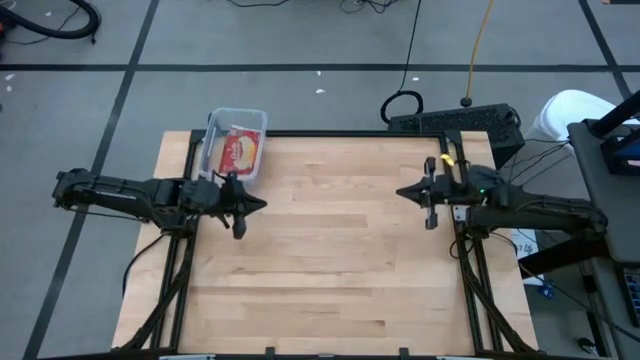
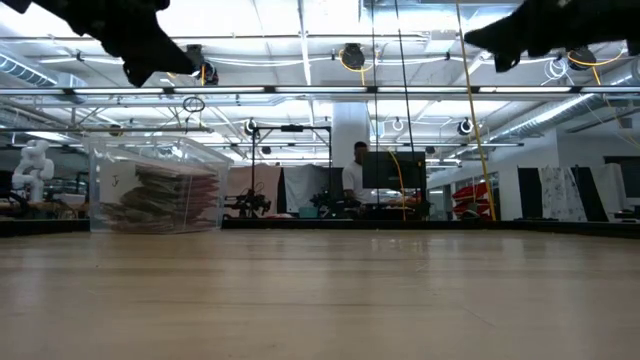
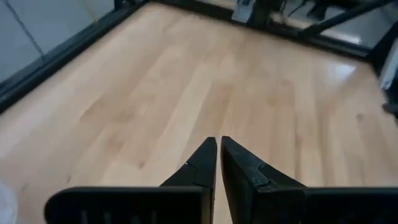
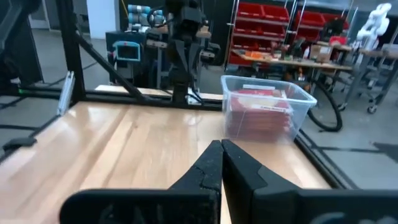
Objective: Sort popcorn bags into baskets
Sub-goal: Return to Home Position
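We record one clear basket at the worktop's eleven o'clock corner, with the popcorn bags stacked inside and none seen outside it. The left gripper is at nine o'clock and the right gripper at three. Both hang high with jaws pressed together and empty, parked, we judge, because sorting looks finished.

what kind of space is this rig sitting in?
Likely a robotics lab or workshop: red plastic storage bins on metal shelving, a white robot arm, and an open industrial ceiling with strip lights.
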{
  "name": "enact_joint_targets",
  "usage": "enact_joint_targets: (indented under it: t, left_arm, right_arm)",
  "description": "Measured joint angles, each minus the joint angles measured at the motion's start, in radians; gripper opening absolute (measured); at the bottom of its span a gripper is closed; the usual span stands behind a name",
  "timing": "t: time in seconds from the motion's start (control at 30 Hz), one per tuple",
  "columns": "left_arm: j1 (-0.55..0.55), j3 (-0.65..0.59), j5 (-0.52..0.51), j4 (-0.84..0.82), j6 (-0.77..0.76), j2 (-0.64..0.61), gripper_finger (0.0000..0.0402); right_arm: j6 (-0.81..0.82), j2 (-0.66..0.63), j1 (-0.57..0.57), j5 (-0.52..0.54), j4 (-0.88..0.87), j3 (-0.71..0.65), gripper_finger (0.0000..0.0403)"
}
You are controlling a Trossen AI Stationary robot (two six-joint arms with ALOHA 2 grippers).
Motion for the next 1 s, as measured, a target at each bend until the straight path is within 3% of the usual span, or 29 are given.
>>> enact_joint_targets:
  t: [0.1,0.3,0.6,1.0]
  left_arm:
    - [-0.001,-0.013,-0.005,-0.022,0.034,0.002,0.0021]
    - [-0.005,-0.121,-0.007,0.168,0.115,-0.055,0.0006]
    - [-0.005,-0.252,-0.019,0.317,0.137,-0.14,0.0003]
    - [-0.004,-0.27,-0.072,0.278,0.161,-0.23,0.0002]
  right_arm:
    - [-0.027,-0.007,0.0,-0.002,0.091,-0.073,0.0]
    - [-0.037,-0.023,0.0,-0.001,0.265,-0.188,0.0]
    - [-0.029,-0.042,0.0,-0.001,0.276,-0.257,0.0]
    - [0.009,-0.128,0.031,0.011,0.286,-0.304,0.0]
